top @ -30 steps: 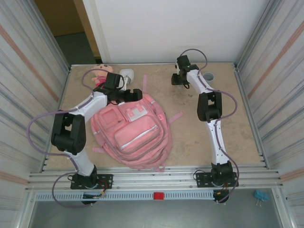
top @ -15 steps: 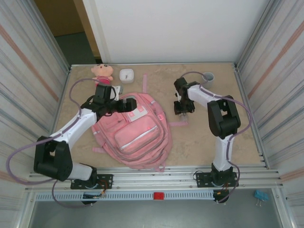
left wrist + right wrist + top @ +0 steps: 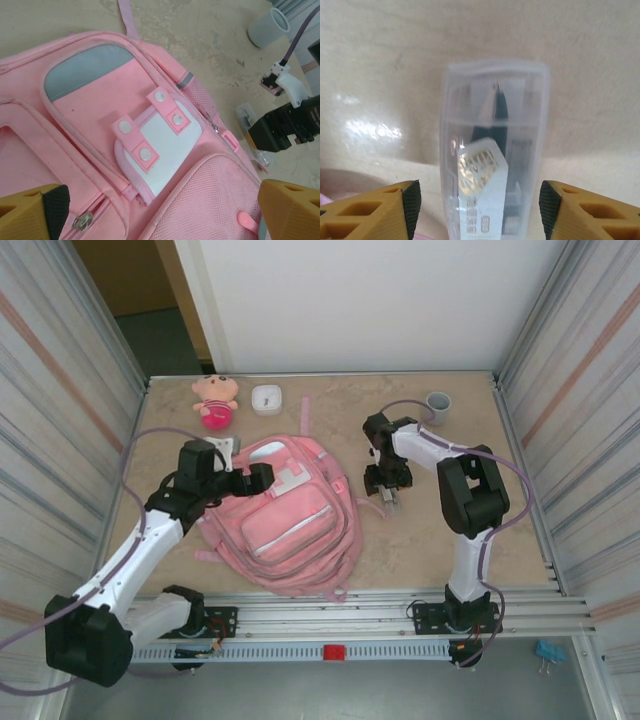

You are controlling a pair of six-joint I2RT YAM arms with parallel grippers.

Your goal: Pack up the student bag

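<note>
The student bag point(image 3: 290, 525) lies flat centre-left in the top view on the tabletop point(image 3: 440, 530), the left pincer point(image 3: 165, 207) spread wide above its front pockets, while the right pincer point(image 3: 479, 202) stands parted, not gripping, astride a clear plastic case point(image 3: 495, 125) whose blurred contents are cut off at the lower frame edge.

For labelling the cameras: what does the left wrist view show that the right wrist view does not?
Left wrist: the front of the student bag, its white snap pocket, a grey cup. Right wrist: a dark pen-like tool and a label inside the clear case, between the open fingers of the right gripper. Both: that case and the beige table.
</note>
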